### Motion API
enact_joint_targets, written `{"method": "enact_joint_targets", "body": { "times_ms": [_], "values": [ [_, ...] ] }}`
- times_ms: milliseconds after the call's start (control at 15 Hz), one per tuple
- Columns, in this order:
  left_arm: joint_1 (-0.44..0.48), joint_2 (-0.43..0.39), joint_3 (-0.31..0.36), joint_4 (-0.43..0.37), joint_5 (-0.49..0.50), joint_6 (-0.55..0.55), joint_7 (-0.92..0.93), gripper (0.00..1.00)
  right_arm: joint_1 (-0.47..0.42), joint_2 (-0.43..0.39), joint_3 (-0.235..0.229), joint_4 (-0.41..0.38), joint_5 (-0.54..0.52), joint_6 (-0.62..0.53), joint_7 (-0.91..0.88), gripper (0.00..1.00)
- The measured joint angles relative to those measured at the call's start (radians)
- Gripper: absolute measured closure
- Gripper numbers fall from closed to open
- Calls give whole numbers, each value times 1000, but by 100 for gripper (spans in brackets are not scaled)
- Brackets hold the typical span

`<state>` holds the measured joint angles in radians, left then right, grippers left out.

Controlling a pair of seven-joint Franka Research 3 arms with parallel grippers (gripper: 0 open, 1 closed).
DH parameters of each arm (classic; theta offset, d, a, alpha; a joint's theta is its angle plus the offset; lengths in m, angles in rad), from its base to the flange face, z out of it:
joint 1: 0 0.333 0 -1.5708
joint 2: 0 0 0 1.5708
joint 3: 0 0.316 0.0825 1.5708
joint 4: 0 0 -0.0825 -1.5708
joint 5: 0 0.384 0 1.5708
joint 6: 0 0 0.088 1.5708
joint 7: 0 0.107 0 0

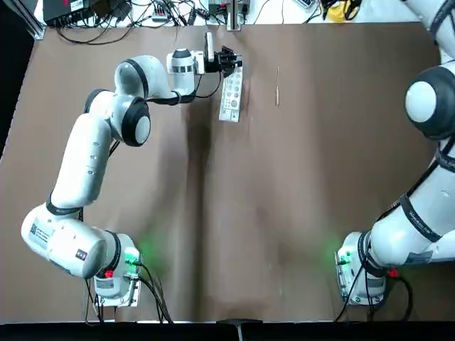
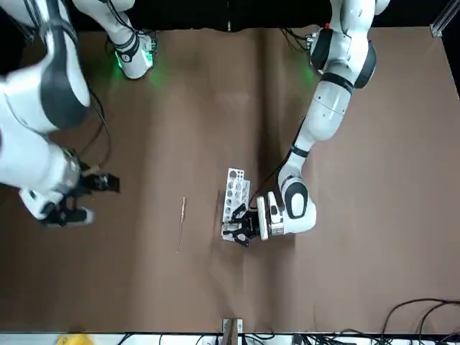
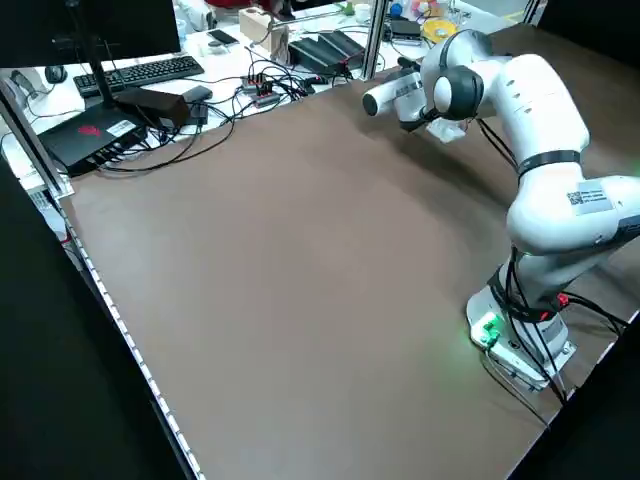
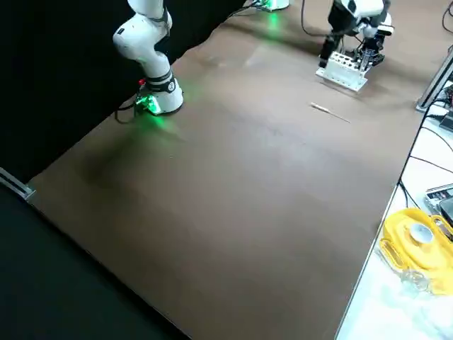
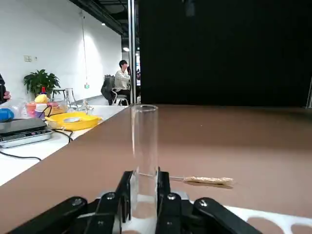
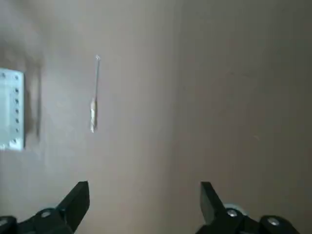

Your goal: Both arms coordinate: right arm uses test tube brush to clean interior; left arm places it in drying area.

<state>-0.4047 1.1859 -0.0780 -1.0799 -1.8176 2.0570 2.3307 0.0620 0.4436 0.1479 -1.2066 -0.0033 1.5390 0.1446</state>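
My left gripper point(image 1: 229, 60) reaches to the far side of the table, over the far end of a white rack point(image 1: 231, 94) with holes. In the left wrist view it point(image 5: 144, 190) is shut on a clear glass test tube point(image 5: 144, 146) that stands upright between the fingers. The test tube brush point(image 1: 277, 87), a thin pale stick, lies flat on the brown table to the right of the rack, untouched. My right gripper point(image 6: 145, 204) hangs open high above the table, with the brush point(image 6: 93, 100) and the rack point(image 6: 10, 114) well ahead of it.
Brown cloth covers the table point(image 1: 284, 213). Cables and equipment point(image 1: 106, 14) line the far edge. A yellow object point(image 4: 414, 237) and cables sit off the table beyond that edge. Both arm bases point(image 1: 117, 273) stand at the near edge.
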Motion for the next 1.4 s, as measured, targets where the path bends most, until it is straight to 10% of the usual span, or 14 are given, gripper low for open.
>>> {"method": "enact_joint_targets", "body": {
  "times_ms": [733, 1000, 1400],
  "values": [
    [0, -12, 7, 16, 0, 0, -13, 77, 81, -311, -200, -177, 56, -83, -114, 0],
    [-1, -60, 14, 22, 0, 5, -59, 77, 87, -414, -208, -357, 60, 18, -115, 0],
    [-5, -112, 15, 16, 56, 35, -222, 77, 92, -434, -214, -386, 61, 18, -115, 0]
  ]
}}
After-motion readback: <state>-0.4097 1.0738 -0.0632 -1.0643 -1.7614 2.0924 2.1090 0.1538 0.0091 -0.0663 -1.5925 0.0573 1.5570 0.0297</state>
